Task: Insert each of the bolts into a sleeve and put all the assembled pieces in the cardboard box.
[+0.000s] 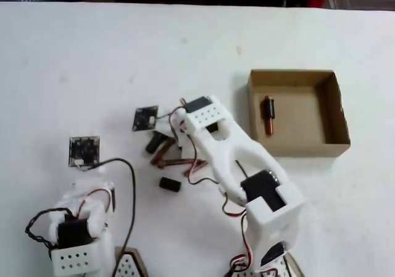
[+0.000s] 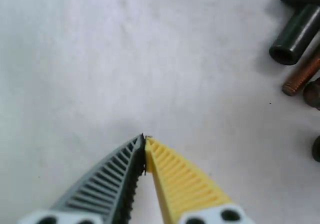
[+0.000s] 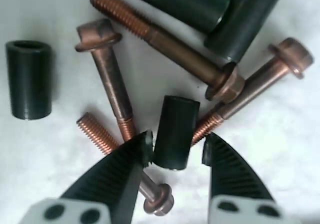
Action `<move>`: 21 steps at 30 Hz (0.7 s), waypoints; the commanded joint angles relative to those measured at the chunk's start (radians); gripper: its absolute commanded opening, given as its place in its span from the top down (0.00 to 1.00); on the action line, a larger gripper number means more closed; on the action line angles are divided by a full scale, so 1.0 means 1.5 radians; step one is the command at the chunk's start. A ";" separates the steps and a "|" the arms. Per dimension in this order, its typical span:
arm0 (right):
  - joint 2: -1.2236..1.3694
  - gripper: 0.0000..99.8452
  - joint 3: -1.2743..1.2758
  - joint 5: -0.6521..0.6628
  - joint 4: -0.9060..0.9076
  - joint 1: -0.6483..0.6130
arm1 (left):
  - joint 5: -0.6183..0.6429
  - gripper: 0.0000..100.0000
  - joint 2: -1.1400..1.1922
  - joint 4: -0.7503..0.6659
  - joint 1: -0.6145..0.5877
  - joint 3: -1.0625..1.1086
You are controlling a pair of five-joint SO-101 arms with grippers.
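**Left arm** (image 1: 75,231): folded, well to the left of the cardboard box (image 1: 302,119) and nearer than it. The left jaws were clenched tip to tip, grasping nothing, above bare worktop (image 2: 125,59).

**Lone sleeve** (image 1: 170,184): lay on its side to the left of the box and nearer than it. Its long axis ran roughly parallel to the box's near wall.

**Right arm** (image 1: 247,160): extended just beyond the lone sleeve, over a loose heap of copper bolts (image 3: 170,44) and black sleeves left of the box.
- The right jaws stood released, straddling one black sleeve (image 3: 175,131).
- That sleeve lay on its side, its long axis nearly in line with the jaws and one open end toward them.
- One jaw tip was at the sleeve's side; the other stood a little apart.
- The sleeve rested across the threaded end of a bolt (image 3: 250,88).
- The bolts lay flat at differing angles, their threaded ends pointing different ways.
- Two more sleeves (image 3: 182,2) lay touching at the heap's far edge.

**Assembled piece** (image 1: 268,115): lay flat inside the box, close to its left wall.
- Its long axis ran parallel to that wall.
- The sleeve was toward the far wall.
- The bare copper thread pointed at the near wall.
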 commanded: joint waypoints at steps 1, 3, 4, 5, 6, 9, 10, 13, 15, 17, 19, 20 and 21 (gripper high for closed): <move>-0.039 0.84 -0.035 0.002 0.008 -0.014 | -0.005 0.98 -0.005 0.004 -0.005 -0.001; -0.039 0.84 -0.035 0.002 0.008 -0.016 | -0.005 0.98 -0.005 0.004 -0.005 -0.001; -0.039 0.84 -0.035 0.002 0.008 -0.018 | -0.005 0.98 -0.005 0.004 -0.005 -0.001; -0.039 0.84 -0.035 0.002 0.008 -0.020 | -0.005 0.98 -0.005 0.004 -0.005 -0.001; -0.039 0.85 -0.035 0.002 0.008 -0.022 | -0.005 0.98 -0.005 0.004 -0.005 -0.001; -0.039 0.85 -0.035 0.002 0.008 -0.032 | -0.005 0.98 -0.005 0.004 -0.005 -0.001; -0.039 0.85 -0.035 0.002 0.008 -0.034 | -0.005 0.98 -0.005 0.004 -0.005 -0.001; -0.039 0.85 -0.036 0.002 0.008 -0.040 | -0.005 0.98 -0.005 0.004 -0.005 -0.001; -0.039 0.84 -0.036 0.002 0.008 -0.040 | -0.005 0.98 -0.005 0.004 -0.005 -0.001; -0.039 0.84 -0.036 0.002 0.008 -0.040 | -0.005 0.98 -0.005 0.004 -0.005 -0.001; -0.039 0.84 -0.037 0.002 0.007 -0.038 | -0.005 0.98 -0.005 0.004 -0.005 -0.001; -0.040 0.84 -0.039 0.001 0.007 -0.037 | -0.005 0.98 -0.005 0.004 -0.005 -0.001; -0.040 0.84 -0.044 0.001 0.008 -0.037 | -0.005 0.98 -0.005 0.004 -0.005 -0.001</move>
